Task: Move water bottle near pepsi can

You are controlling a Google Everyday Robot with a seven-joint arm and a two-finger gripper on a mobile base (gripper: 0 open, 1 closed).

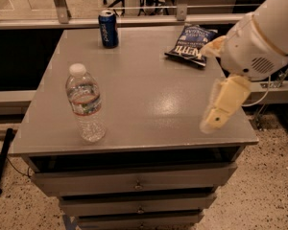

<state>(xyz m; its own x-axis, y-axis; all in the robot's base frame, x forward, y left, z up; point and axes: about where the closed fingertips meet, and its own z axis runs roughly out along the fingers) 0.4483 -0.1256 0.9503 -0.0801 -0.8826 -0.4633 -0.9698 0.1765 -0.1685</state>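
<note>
The water bottle [86, 104] is a clear ribbed bottle with a white cap and a white-and-red label. It stands upright near the front left of the grey cabinet top [149, 90]. The pepsi can [108, 28] is dark blue with a silver top and stands at the far edge, left of centre, well behind the bottle. My gripper [214, 78] hangs over the right side of the top, far to the right of the bottle. Its cream fingers [222, 105] are spread apart and hold nothing.
A flat dark blue chip bag [191, 45] lies at the back right of the top, just left of my arm [261, 42]. The cabinet has drawers [134, 181] below. A rail [182, 19] runs behind the far edge. A dark bar [2, 162] lies on the floor at left.
</note>
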